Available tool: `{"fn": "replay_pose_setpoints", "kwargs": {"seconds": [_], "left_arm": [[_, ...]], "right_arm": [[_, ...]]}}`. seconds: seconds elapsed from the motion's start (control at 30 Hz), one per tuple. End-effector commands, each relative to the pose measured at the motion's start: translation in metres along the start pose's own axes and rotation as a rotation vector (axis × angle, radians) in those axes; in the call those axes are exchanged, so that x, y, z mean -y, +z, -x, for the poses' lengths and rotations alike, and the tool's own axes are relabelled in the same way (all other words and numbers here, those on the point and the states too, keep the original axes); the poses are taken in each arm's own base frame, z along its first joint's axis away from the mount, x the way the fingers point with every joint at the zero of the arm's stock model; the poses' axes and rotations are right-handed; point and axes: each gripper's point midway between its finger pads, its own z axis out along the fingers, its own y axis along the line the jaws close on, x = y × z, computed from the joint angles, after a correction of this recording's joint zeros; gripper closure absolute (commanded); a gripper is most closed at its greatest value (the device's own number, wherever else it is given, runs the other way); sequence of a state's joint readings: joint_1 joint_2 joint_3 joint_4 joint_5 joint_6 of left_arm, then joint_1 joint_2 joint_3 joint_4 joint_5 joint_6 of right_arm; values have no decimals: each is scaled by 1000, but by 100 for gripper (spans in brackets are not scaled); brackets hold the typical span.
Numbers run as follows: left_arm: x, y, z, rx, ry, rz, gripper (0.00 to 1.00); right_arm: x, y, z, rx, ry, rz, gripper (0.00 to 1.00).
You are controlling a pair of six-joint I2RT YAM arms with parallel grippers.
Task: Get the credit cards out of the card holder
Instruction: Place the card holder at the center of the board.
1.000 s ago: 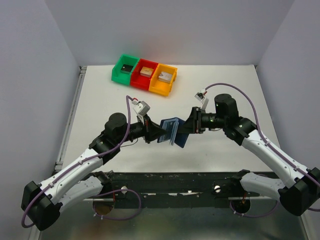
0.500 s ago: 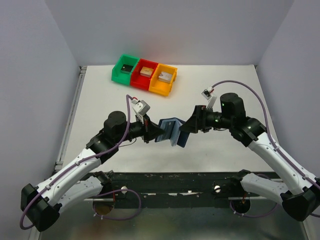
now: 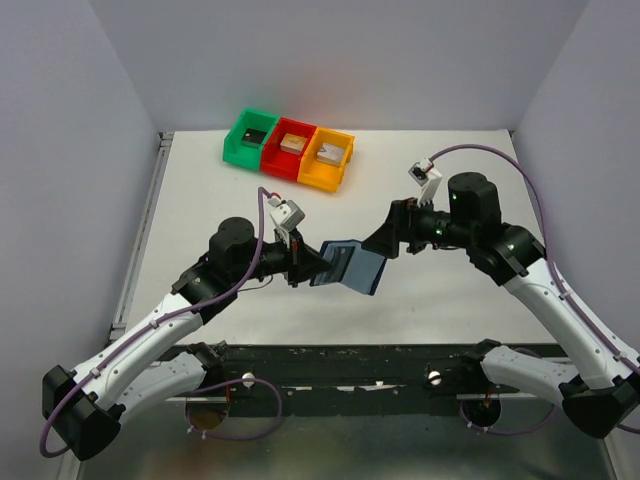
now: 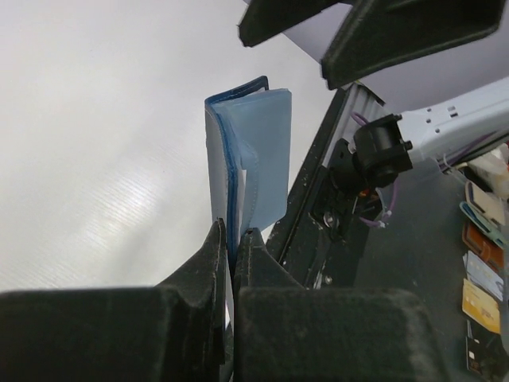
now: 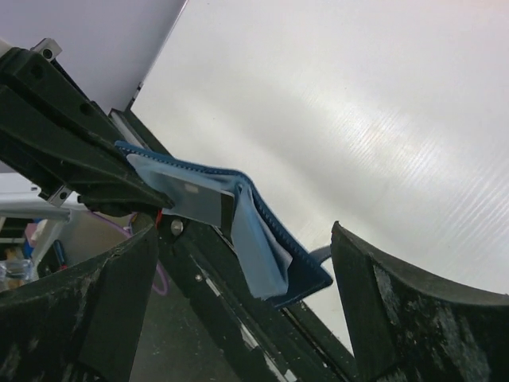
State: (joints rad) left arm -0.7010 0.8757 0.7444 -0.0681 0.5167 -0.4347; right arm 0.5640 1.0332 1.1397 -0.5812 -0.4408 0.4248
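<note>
Gripping one edge of the small navy blue folding card holder (image 3: 352,266), the left claw (image 3: 305,262) was clamped tight on it, both fingers pressed together over the cover. Holder was lifted off the white table (image 3: 450,290), over the middle, nearer the near edge. It hung part open, pale blue sleeve pages fanned out. Right claw (image 3: 385,238) was spread wide apart, just beside the holder's free end, gripping nothing; contact could not be told. Green plastic bin (image 3: 236,150), red plastic bin (image 3: 280,162) and orange plastic bin (image 3: 318,177) sat touching in a row at the far edge, toward the far-left corner, a small block in each.
</note>
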Motion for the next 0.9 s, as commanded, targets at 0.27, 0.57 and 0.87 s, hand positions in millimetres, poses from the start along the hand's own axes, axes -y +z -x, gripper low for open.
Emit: {"fn": "replay_pose_setpoints", "kwargs": {"seconds": [0.27, 0.57, 0.87], "left_arm": [[48, -7, 6, 15, 55, -269, 100], [45, -4, 8, 25, 50, -260, 100], [35, -3, 6, 30, 47, -205, 86]], "right_arm": [[-23, 5, -20, -111, -138, 207, 14], [-29, 7, -40, -187, -125, 296, 52], [-30, 12, -46, -227, -106, 327, 91]]}}
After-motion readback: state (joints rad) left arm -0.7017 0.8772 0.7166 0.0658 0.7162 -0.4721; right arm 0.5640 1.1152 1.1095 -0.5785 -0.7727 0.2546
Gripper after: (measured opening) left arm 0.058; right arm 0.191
